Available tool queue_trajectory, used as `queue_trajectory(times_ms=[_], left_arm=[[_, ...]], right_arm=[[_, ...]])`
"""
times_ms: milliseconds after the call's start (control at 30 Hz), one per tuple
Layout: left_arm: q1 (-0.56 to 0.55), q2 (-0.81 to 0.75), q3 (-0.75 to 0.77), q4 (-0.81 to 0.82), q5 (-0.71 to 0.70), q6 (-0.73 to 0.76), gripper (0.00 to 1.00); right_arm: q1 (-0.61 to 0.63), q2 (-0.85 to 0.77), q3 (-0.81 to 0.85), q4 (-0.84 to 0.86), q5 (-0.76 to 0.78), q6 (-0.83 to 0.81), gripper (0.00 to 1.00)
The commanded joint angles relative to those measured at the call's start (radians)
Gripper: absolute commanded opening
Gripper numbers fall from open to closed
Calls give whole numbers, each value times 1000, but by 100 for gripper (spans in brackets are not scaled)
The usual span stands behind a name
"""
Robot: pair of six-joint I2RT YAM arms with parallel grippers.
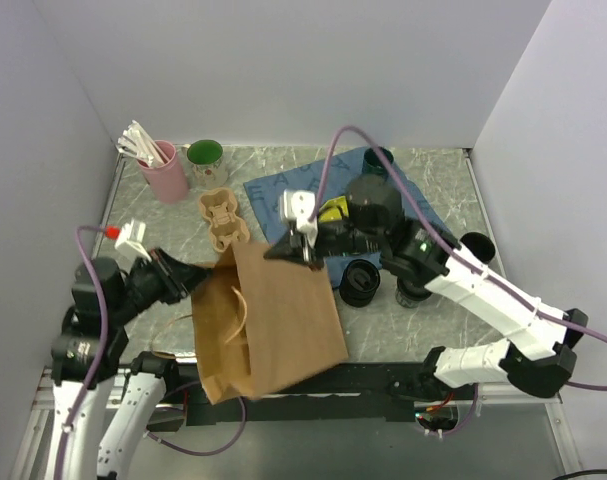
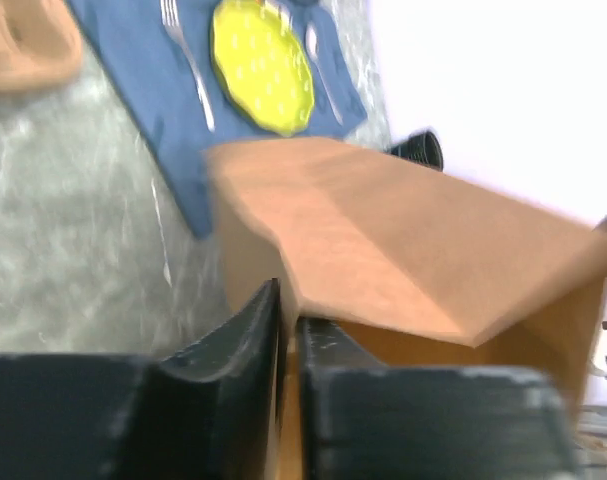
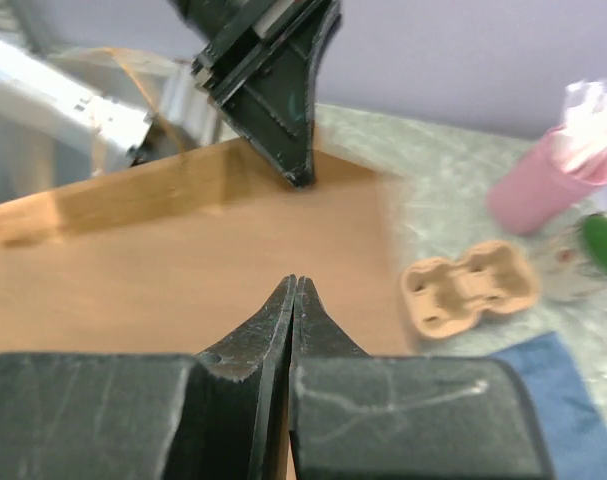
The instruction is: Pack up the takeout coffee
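Above the worktop (image 1: 163,215) a brown paper bag (image 1: 278,320) is held tilted. Its left edge is pinched by the left tool (image 1: 205,273), its far corner by the right tool (image 1: 295,248). One black cup (image 1: 360,283) is seen just right of the bag, outside it.

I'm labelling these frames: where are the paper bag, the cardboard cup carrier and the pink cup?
paper bag (image 1: 283,320), top view, middle of its broad side
cardboard cup carrier (image 1: 223,222), top view, between its wells
pink cup (image 1: 169,180), top view, its outer wall
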Motion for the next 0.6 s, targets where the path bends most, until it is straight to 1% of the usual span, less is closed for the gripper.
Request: queue_trajectory(times_ms=[0, 33, 67, 100, 167, 267, 300, 367, 467, 567], left_arm=[[-2, -141, -151, 36, 88, -98, 30], [-2, -171, -159, 38, 75, -105, 38], [-2, -203, -158, 0, 62, -98, 46], [-2, -206, -140, -22, 49, -86, 50], [-2, -190, -126, -78, 39, -43, 49], [-2, -160, -129, -74, 30, 11, 36], [-2, -154, -126, -65, 29, 16, 28], [-2, -123, -78, -24, 33, 22, 14], [-2, -107, -44, 18, 59, 22, 4], [-2, -125, -63, 56, 74, 22, 1]], right_arm=[[-5, -103, -188, 71, -109, 16, 0], [-5, -117, -232, 95, -114, 25, 0], [-5, -125, -242, 91, -115, 31, 0], [-5, -128, -239, 76, -99, 27, 0], [-5, -123, -220, 18, -73, 19, 0], [-7, -123, -201, 23, -42, 31, 0], [-7, -120, -178, 24, -23, 53, 0], [-8, -111, -153, 22, 15, 97, 4], [-10, -129, -183, 77, 38, 146, 5], [-9, -122, -185, 68, 46, 176, 7]])
